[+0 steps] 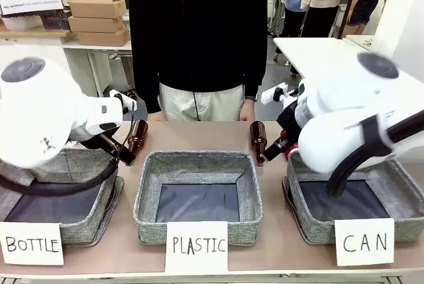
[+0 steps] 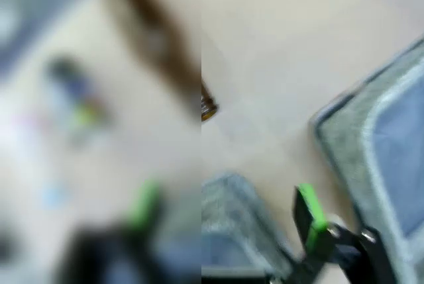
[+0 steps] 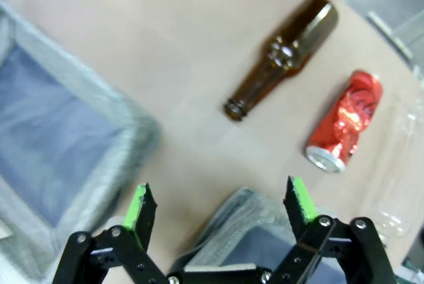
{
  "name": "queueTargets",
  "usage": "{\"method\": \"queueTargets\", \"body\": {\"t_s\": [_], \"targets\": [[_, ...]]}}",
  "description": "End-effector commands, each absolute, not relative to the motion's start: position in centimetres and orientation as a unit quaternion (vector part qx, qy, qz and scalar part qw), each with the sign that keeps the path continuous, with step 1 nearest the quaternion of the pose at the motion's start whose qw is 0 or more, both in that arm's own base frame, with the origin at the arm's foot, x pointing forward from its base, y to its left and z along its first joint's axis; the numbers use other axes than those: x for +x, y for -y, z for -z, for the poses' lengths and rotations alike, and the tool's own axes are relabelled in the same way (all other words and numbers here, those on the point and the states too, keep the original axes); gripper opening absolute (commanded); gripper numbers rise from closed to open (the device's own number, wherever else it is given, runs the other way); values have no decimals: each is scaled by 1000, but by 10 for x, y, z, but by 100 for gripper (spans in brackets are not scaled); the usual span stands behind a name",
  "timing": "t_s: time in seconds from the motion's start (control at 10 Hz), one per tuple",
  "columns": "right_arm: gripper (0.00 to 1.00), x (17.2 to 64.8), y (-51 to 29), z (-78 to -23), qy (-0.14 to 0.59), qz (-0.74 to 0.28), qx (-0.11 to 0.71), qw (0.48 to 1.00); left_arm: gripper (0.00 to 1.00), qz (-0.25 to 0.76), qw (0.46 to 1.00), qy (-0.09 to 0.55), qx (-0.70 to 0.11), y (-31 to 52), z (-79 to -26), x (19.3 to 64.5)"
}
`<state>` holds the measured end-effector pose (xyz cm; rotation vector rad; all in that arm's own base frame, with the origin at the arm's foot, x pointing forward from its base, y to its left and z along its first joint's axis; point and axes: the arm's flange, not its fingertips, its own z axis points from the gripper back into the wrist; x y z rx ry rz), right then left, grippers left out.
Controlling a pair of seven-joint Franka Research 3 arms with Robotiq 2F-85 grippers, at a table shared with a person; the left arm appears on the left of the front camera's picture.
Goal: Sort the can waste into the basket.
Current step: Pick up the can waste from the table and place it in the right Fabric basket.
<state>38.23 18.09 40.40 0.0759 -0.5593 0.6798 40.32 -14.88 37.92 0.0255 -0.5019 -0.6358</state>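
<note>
I see the table (image 1: 199, 135) carrying three grey bins, and the basket (image 1: 401, 188) signed CAN sits at about 4 o'clock in the front view; what shows of its dark floor holds no can. My right arm (image 1: 351, 118) hunches over that basket's far corner, and the right gripper (image 3: 218, 194) has its green pads spread wide with nothing between them. The left gripper (image 2: 225, 208) looks spread and empty too, though its wrist view is smeared. Through the right wrist camera a brown bottle (image 3: 281, 55) lies on its side at roughly 12 o'clock from the fingers. The crushed red can (image 3: 344, 122) lies near it at 2 o'clock, on the tabletop and outside every bin. A bluish shape (image 2: 76, 102) in the left wrist view may be the second can; I cannot tell. I judge this is the reach step, with no can sorted yet. Next I need to swing the right gripper toward 2 o'clock, set the pads across the can's dented body, and stay clear of both the brown bottle and the clear plastic bottle (image 3: 397, 185).
</note>
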Motion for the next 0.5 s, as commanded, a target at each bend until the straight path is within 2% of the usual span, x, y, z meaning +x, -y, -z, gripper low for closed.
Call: {"method": "queueTargets", "body": {"t_s": [0.0, 0.1, 0.2, 0.3, 0.4], "targets": [[100, 331, -148, -514, 305, -331, 72, 890, 100, 343, 892, 294, 14, 158, -485, 361], [100, 293, -125, -543, 355, -347, 54, 866, 100, 353, 871, 340, 37, 143, -521, 321], [100, 264, -102, -547, 367, -327, -2, 871, 100, 346, 841, 416, 1, 127, -540, 274], [100, 252, -89, -537, 352, -321, -8, 879, 100, 323, 836, 443, -21, 121, -536, 254], [100, 254, -83, -524, 347, -286, -7, 893, 100, 337, 845, 414, -35, 122, -519, 257]]}}
